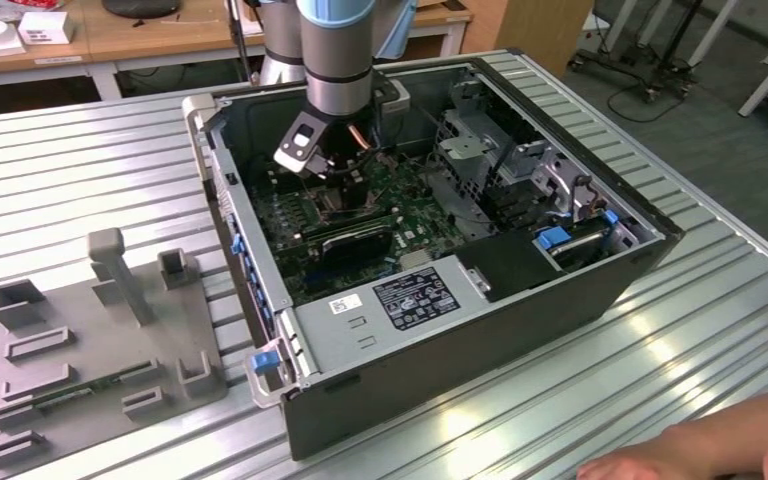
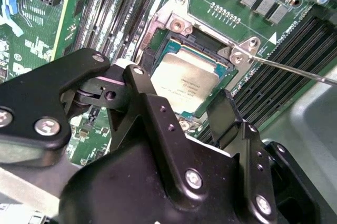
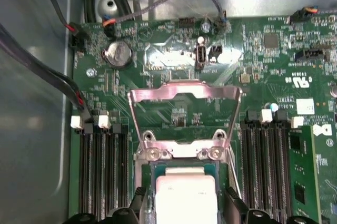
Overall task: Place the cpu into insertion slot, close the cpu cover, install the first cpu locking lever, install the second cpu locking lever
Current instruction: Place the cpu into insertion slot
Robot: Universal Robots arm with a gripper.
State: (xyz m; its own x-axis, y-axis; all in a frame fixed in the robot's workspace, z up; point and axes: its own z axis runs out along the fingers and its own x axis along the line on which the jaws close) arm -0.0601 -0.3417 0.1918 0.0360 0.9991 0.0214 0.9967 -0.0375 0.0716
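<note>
The cpu, a pale silvery square, lies flat in the black-framed insertion slot on the green motherboard. My gripper hangs just above it, open, with one black finger on each side and a small gap to the chip's edges. The cpu cover, a silvery frame with a cut-out middle, stands raised on its hinge. A thin locking lever juts out sideways from the socket corner, unlatched. In the exterior view my gripper is deep inside the open case.
Long black memory slots flank the socket on both sides. Cables run along the case wall. The labelled power supply and drive cage crowd the case. A grey fixture plate lies at the exterior view's left; a hand rests at the lower right.
</note>
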